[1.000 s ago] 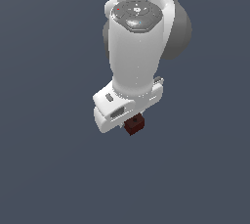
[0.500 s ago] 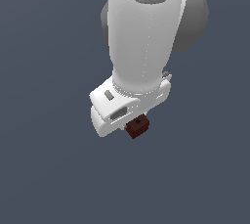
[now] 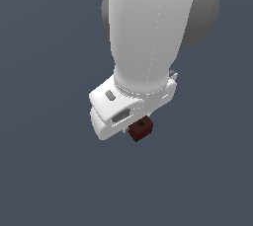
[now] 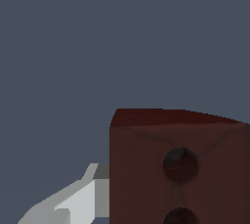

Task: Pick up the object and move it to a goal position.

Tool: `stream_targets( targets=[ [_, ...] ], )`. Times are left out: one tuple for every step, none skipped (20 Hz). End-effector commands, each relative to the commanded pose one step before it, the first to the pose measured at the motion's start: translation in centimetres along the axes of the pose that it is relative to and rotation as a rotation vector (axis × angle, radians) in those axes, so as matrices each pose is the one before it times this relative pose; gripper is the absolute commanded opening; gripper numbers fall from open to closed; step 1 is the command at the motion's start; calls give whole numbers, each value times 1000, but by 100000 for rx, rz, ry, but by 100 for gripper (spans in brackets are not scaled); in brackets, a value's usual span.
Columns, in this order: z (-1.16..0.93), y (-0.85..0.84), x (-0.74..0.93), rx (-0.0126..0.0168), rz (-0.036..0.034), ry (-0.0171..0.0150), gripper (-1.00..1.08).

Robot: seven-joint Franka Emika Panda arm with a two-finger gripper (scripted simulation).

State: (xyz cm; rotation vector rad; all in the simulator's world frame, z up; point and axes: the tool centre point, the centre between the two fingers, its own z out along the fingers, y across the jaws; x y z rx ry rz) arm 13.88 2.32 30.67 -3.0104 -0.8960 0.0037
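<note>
While flat grey-blue ground spreads bare on every side, the white gripper [image 3: 134, 130] hangs under the big arm with open room all round. The object [image 3: 140, 129], a dark red-brown block, peeks out below the hand; in the wrist view it [image 4: 178, 169] sits against one pale finger [image 4: 78, 201], apparently pinched, though the other finger is hidden. Since a second ago the arm looms larger, block unchanged beneath it

Plain flat dark blue-grey backdrop [image 3: 44, 170] all round, no other objs.
</note>
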Motion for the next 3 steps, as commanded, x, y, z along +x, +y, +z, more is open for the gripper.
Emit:
stream_targets(
  targets=[
    [-269,63,110,-133,10,200,-100],
    [-14,7,13,0,0,0,-100],
    [-4,2,4,0,0,0,-100]
  ],
)
